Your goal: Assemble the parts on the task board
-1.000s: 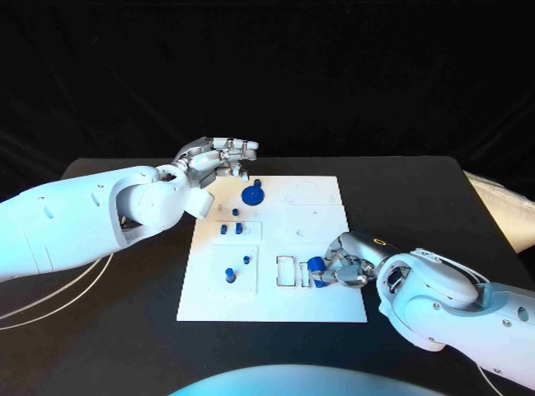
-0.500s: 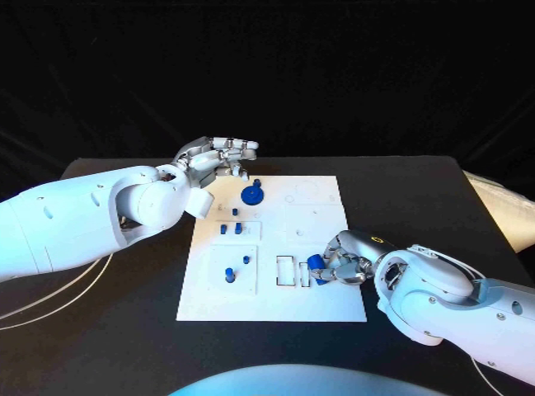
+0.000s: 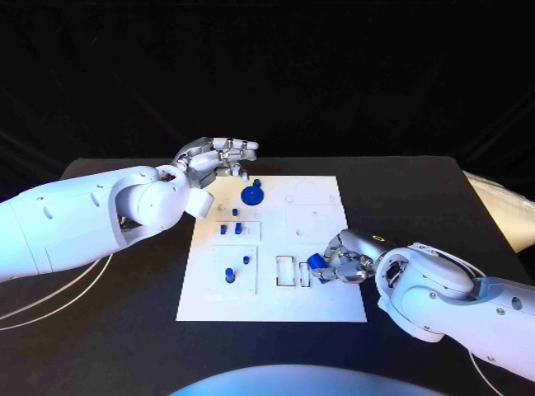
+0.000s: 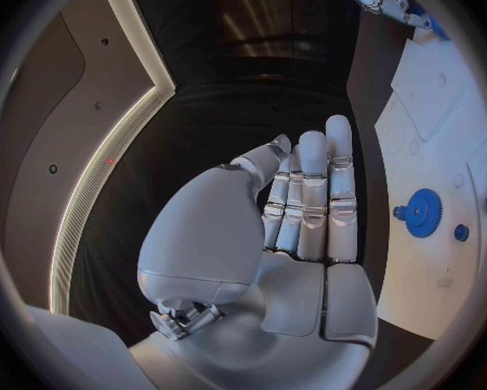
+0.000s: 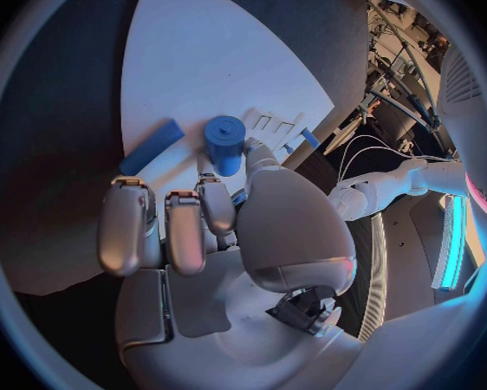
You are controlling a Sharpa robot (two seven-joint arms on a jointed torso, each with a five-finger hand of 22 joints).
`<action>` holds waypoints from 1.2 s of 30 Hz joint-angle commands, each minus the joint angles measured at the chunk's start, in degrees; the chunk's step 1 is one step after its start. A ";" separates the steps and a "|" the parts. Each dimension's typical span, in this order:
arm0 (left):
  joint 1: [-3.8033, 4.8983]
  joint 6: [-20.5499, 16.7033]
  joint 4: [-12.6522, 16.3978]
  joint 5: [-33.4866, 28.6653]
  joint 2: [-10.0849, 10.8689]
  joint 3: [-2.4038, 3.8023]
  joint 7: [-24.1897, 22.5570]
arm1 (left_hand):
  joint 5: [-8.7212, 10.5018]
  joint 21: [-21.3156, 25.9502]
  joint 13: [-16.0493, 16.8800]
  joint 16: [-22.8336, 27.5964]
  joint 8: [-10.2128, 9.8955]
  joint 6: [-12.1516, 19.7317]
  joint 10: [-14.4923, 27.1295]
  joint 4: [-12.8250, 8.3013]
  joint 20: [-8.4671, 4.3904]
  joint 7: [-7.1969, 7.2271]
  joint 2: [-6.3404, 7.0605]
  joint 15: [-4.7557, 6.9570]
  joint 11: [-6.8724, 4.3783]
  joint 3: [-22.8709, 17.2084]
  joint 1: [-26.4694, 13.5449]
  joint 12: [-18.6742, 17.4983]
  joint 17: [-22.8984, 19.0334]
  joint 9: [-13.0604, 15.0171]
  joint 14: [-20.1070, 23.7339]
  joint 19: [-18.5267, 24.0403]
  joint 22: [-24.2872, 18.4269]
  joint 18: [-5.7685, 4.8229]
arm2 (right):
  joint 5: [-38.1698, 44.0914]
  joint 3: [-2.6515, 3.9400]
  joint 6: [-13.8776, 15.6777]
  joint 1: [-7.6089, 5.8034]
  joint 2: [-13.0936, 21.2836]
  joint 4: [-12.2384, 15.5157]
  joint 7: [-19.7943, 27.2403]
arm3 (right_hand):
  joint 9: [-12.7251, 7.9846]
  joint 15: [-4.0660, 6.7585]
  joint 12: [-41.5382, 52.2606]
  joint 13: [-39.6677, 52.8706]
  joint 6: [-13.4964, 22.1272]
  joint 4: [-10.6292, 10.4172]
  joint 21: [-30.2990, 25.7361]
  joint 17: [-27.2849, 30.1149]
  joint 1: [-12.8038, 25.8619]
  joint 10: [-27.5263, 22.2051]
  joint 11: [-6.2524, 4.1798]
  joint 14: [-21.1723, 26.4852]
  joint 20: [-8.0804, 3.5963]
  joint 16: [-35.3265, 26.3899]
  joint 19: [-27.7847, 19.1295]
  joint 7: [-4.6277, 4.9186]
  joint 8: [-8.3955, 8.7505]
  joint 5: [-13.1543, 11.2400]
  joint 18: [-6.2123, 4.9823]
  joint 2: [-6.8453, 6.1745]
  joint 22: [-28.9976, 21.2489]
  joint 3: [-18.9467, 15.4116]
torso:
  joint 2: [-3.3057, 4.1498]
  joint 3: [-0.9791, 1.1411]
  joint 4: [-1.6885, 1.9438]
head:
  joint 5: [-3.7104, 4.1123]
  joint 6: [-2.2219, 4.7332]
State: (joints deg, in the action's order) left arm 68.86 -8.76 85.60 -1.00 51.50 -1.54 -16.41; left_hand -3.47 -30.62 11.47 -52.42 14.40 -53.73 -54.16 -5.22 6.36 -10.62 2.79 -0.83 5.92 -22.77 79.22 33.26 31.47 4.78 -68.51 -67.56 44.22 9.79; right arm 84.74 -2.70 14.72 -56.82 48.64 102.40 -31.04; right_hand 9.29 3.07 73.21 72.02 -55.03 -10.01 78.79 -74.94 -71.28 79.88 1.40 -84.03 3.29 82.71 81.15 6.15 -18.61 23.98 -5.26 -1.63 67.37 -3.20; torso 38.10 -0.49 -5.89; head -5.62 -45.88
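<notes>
Head view: right hand pinches a blue peg well above the white board by its slots, so insertion next needs lowering, lining up & pressing down; left hand, fingers together, hovers empty at the far corner.

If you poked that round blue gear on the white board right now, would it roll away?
Probably not. The blue gear seems to lie flat on the task board, so a poke would likely slide it, not roll it. It looks like small hard plastic, so probably light and stiff. Its toothed rim might give fingers some grip. Stood on edge, it could roll.
</notes>
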 commanded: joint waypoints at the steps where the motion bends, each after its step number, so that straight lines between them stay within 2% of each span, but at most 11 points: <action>1: 0.01 1.13 0.11 0.24 -0.08 0.03 -0.36 | -0.27 -0.20 -0.07 -0.20 0.26 0.40 0.28 -0.19 0.17 0.05 0.09 -0.14 -0.01 0.01 -0.37 0.22 -0.06 -0.06 0.42 0.11 0.07 0.62 | -1.08 -0.86 -5.47 0.90 0.16 -1.11 -2.87 | -0.10 -0.17 -0.37 -0.01 0.11 -0.27 0.18 -3.07 1.15 -0.21 -0.10 -3.80 -0.16 0.16 0.04 -0.10 0.14 0.82 0.89 -0.65 0.03 -0.57 | 0.04 0.06 0.00 | -0.01 0.01; 5: 0.01 1.15 0.10 0.24 -0.08 0.03 -0.35 | -0.27 -0.20 -0.07 -0.20 0.26 0.40 0.28 -0.19 0.17 0.05 0.09 -0.14 -0.01 0.01 -0.37 0.22 -0.06 -0.06 0.42 0.11 0.07 0.62 | -0.75 -0.86 -6.37 0.90 0.15 -1.20 -2.89 | -0.13 -0.16 -0.53 -0.06 0.12 -0.47 0.17 -3.03 1.27 -0.27 -0.11 -3.79 -0.15 0.14 0.02 -0.11 0.13 1.32 0.88 -0.68 0.03 -0.81 | 0.03 0.07 0.01 | 0.03 0.00; 9: 0.01 1.13 0.06 0.24 -0.13 0.03 -0.35 | -0.27 -0.20 -0.07 -0.20 0.26 0.40 0.28 -0.19 0.17 0.05 0.09 -0.14 -0.01 0.01 -0.37 0.22 -0.06 -0.06 0.42 0.11 0.07 0.62 | -0.60 -0.86 -8.72 0.88 0.01 -1.43 -3.00 | -0.09 -0.14 -1.09 -0.44 -0.20 -0.85 0.05 -2.82 1.66 -0.57 -0.16 -3.73 -0.14 -0.01 -0.10 -0.21 -0.07 1.57 0.84 -0.90 -0.17 -1.35 | 0.05 0.03 0.01 | 0.06 -0.14; 12: 0.01 1.15 0.03 0.24 -0.22 0.03 -0.34 | -0.27 -0.20 -0.07 -0.20 0.26 0.40 0.28 -0.19 0.17 0.05 0.09 -0.14 -0.01 0.01 -0.37 0.22 -0.06 -0.06 0.42 0.11 0.07 0.62 | -0.60 -0.86 -8.97 0.83 -0.17 -1.55 -3.06 | 0.02 -0.04 -1.18 -0.37 -0.95 -1.15 0.17 -2.99 1.80 -0.54 -0.32 -3.76 -0.16 0.08 -0.02 -0.43 -0.46 1.67 0.88 -0.66 0.09 -1.56 | 0.06 0.10 0.00 | 0.08 -0.16; 14: 0.01 1.14 0.03 0.24 -0.26 0.03 -0.34 | -0.27 -0.20 -0.07 -0.20 0.26 0.40 0.28 -0.19 0.17 0.05 0.09 -0.14 -0.01 0.01 -0.37 0.22 -0.06 -0.06 0.42 0.11 0.07 0.62 | -0.70 -0.86 -6.52 0.81 -0.22 -1.45 -2.99 | 0.25 0.33 -0.47 0.49 -2.52 -0.92 0.43 -3.76 0.45 0.15 -0.84 -3.93 -0.36 0.56 0.19 -1.03 -1.13 1.78 0.94 1.09 0.58 -0.48 | 0.07 0.12 -0.06 | 0.06 -0.10; 17: 0.01 1.12 -0.02 0.24 -0.32 0.03 -0.35 | -0.31 -0.18 -0.12 -0.22 0.32 0.48 0.34 -0.17 0.20 0.00 0.03 -0.17 0.03 -0.02 -0.50 0.25 -0.10 -0.09 0.49 0.17 0.09 0.61 | -1.23 -0.85 -2.62 0.80 -0.08 -1.04 -2.80 | 0.27 0.76 0.15 1.34 -3.61 -0.44 0.92 -4.74 -1.09 0.91 -1.34 -4.13 -0.74 1.17 0.61 -1.55 -1.16 0.20 1.12 2.36 1.47 0.85 | -0.03 0.11 -0.04 | 0.09 -0.05; 26: 0.00 1.03 -0.09 0.24 -0.46 0.03 -0.44 | -0.31 -0.18 -0.12 -0.22 0.33 0.48 0.34 -0.17 0.20 0.01 0.02 -0.17 0.03 -0.03 -0.50 0.25 -0.11 -0.09 0.50 0.17 0.09 0.61 | -3.45 -0.66 8.27 0.19 1.03 0.92 -0.22 | 0.20 0.88 0.03 1.43 -4.13 -0.74 1.10 -5.08 -0.88 1.09 -1.45 -4.19 -0.93 1.39 0.75 -1.64 -0.94 -0.21 1.19 2.31 1.79 1.04 | 0.00 0.01 0.10 | 0.26 0.21; 29: -0.01 0.65 -0.14 0.24 -0.51 0.03 -0.66 | -0.36 -0.19 -0.14 -0.25 0.38 0.48 0.34 -0.26 0.19 0.03 -0.06 -0.16 0.00 -0.13 -0.40 0.29 -0.12 -0.09 0.52 0.19 0.10 0.63 | -6.27 -0.60 10.35 -0.27 1.39 1.56 0.63 | 0.03 0.87 -0.08 1.52 -3.99 -1.25 1.13 -5.10 -0.23 1.18 -1.38 -4.18 -0.98 1.40 0.77 -1.52 -0.46 0.63 1.21 1.70 1.84 0.75 | 0.02 0.05 0.12 | 0.25 0.24; 33: -0.01 0.31 -0.24 0.24 -0.56 0.03 -0.84 | -0.43 -0.23 -0.17 -0.28 0.47 0.49 0.32 -0.52 0.15 0.06 -0.14 -0.11 -0.04 -0.34 -0.13 0.36 -0.16 -0.10 0.55 0.20 0.15 0.66 | -9.05 -0.56 12.33 -0.77 1.71 2.37 1.37 | -0.02 0.86 -0.14 1.54 -4.02 -1.41 1.17 -5.13 -0.10 1.21 -1.36 -4.19 -0.98 1.42 0.80 -1.51 -0.31 0.95 1.22 1.63 1.92 0.76 | 0.00 0.04 0.01 | 0.21 0.36; 36: -0.02 0.22 -0.26 0.24 -0.61 0.03 -0.90 | -0.44 -0.24 -0.18 -0.29 0.48 0.49 0.32 -0.56 0.15 0.06 -0.16 -0.10 -0.04 -0.38 -0.09 0.38 -0.17 -0.11 0.56 0.21 0.17 0.66 | -10.45 -0.52 13.39 -0.97 1.91 2.87 1.59 | -0.09 0.84 -0.23 1.60 -4.08 -1.69 1.13 -5.20 0.07 1.26 -1.34 -4.19 -1.00 1.46 0.75 -1.49 -0.08 1.63 1.19 1.49 1.83 0.79 | 0.04 0.03 0.08 | 0.21 0.40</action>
State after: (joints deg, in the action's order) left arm 68.84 -8.86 85.30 -1.00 51.02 -1.55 -16.49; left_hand -3.75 -30.62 11.35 -52.42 14.63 -53.73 -54.16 -5.49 6.36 -10.62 2.79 -1.03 5.92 -23.03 79.22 33.26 31.36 4.72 -68.31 -67.56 44.29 9.79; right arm 77.78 -3.24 24.58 -57.76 50.49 105.07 -30.45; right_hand 9.29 3.51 73.16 73.59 -58.18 -11.32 79.69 -74.91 -71.66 80.72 0.17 -84.03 2.57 83.92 81.87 5.26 -18.99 25.51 -4.37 -0.30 69.25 -2.36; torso 38.11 -0.44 -5.82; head -5.37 -45.51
